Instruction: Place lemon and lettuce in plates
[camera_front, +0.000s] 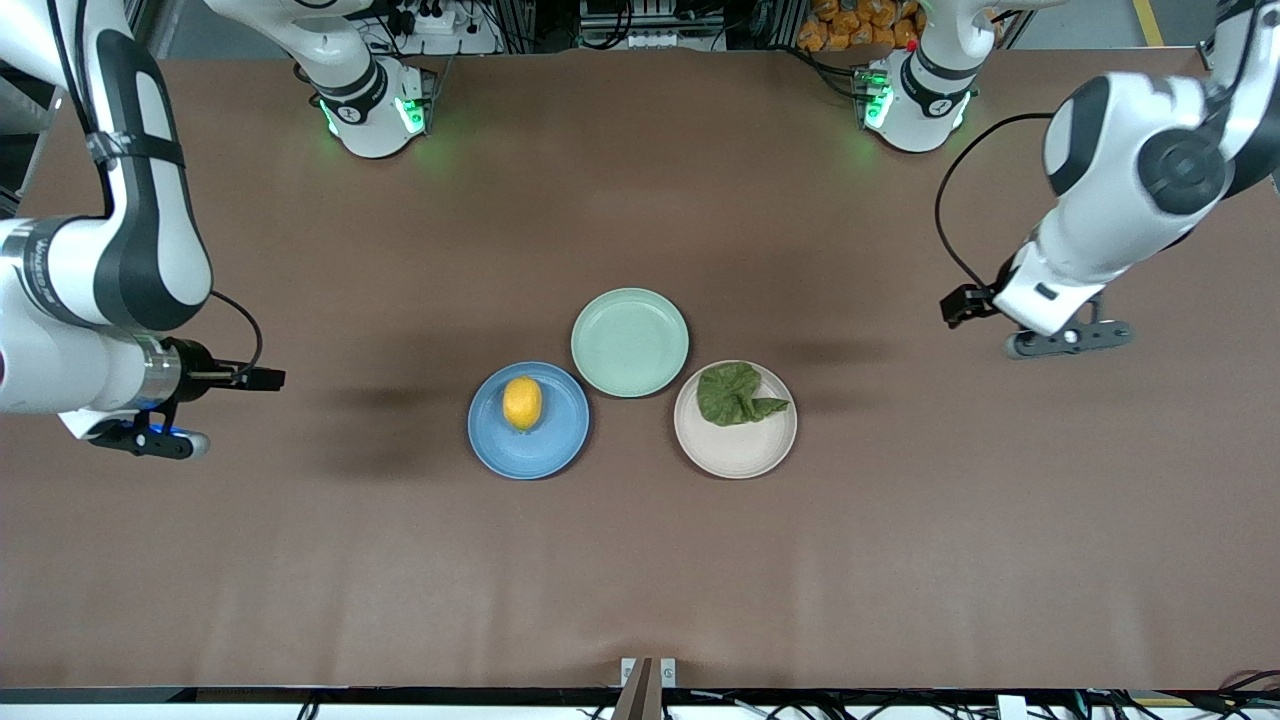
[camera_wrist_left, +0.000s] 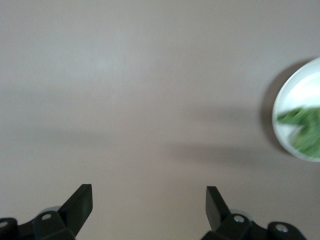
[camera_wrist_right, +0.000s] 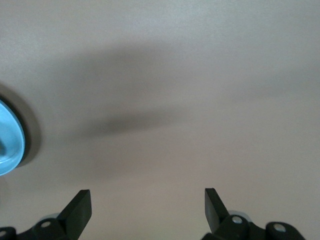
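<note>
The yellow lemon lies in the blue plate. The dark green lettuce lies in the cream-white plate, beside the blue plate toward the left arm's end. My left gripper is open and empty over bare table at the left arm's end. Its wrist view shows the gripper with the cream plate and lettuce at the edge. My right gripper is open and empty over bare table at the right arm's end. Its wrist view shows the gripper and the blue plate's rim.
An empty pale mint-green plate sits close to both plates, farther from the front camera. The brown tabletop stretches wide around the three plates.
</note>
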